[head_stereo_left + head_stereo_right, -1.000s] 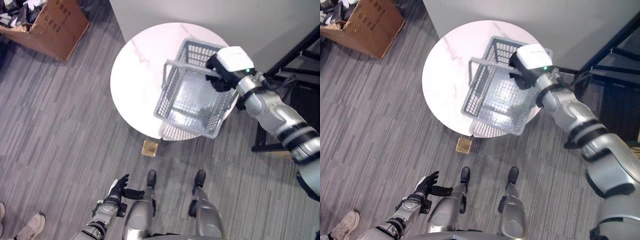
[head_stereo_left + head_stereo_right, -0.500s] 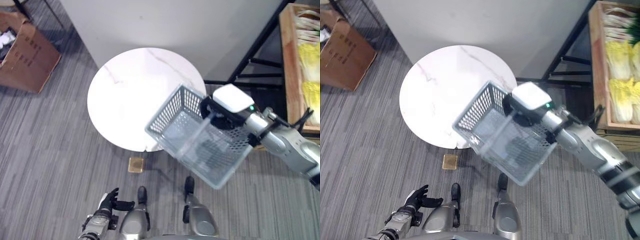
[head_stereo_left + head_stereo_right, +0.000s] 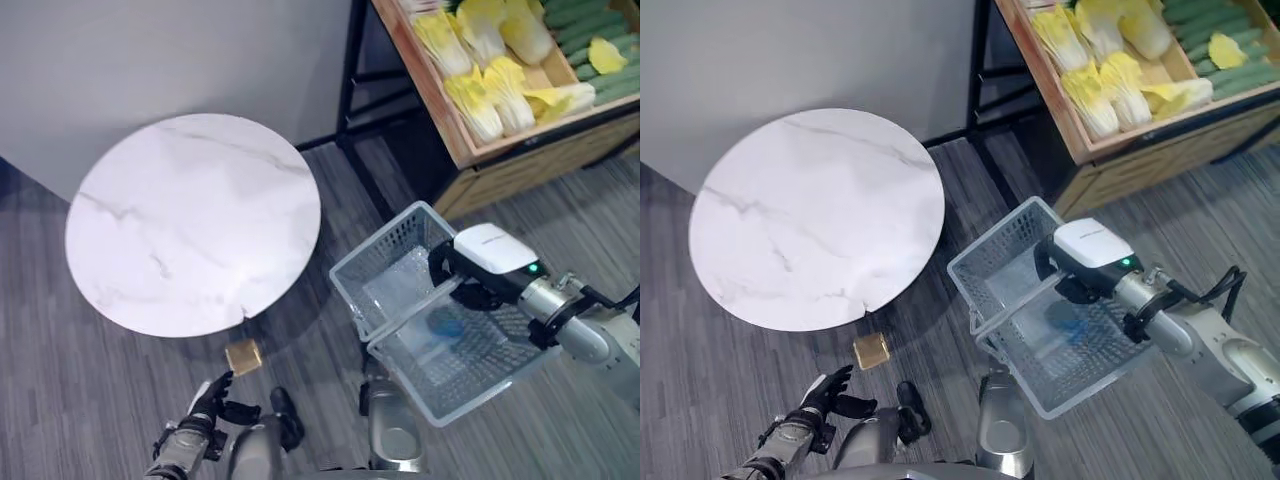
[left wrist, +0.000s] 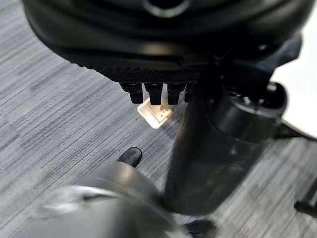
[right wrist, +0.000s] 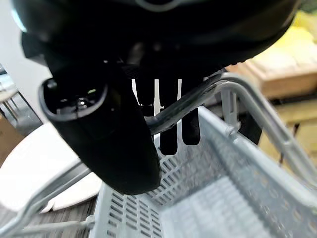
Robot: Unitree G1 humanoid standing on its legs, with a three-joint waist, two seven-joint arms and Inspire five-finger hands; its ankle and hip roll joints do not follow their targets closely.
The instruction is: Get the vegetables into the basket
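**Basket carried toward the vegetable crate**

A round white marble-patterned table (image 3: 190,225) is seen at ten o'clock in the head views, standing bare. At one o'clock, a slatted wooden crate on a dark metal stand (image 3: 470,155) holds the pale yellow-white cabbages (image 3: 478,95) and some green vegetables (image 3: 590,25); none has yet been moved. The grey perforated plastic basket (image 3: 400,255) hangs off the floor at four o'clock, well apart from the table and near the crate's lower edge. Its plastic handle (image 5: 198,96) is clasped by the right hand (image 5: 163,119), the fingers curled over the bar.

The basket is judged best kept level and brought just beside the crate, so that vegetables can be lowered in, not dropped. The handle should be held firmly, since the basket can swing. The left hand (image 3: 215,395) hangs low at seven o'clock, fingers relaxed and apart, free for picking. A small tan square (image 3: 242,356) lies on the floor.
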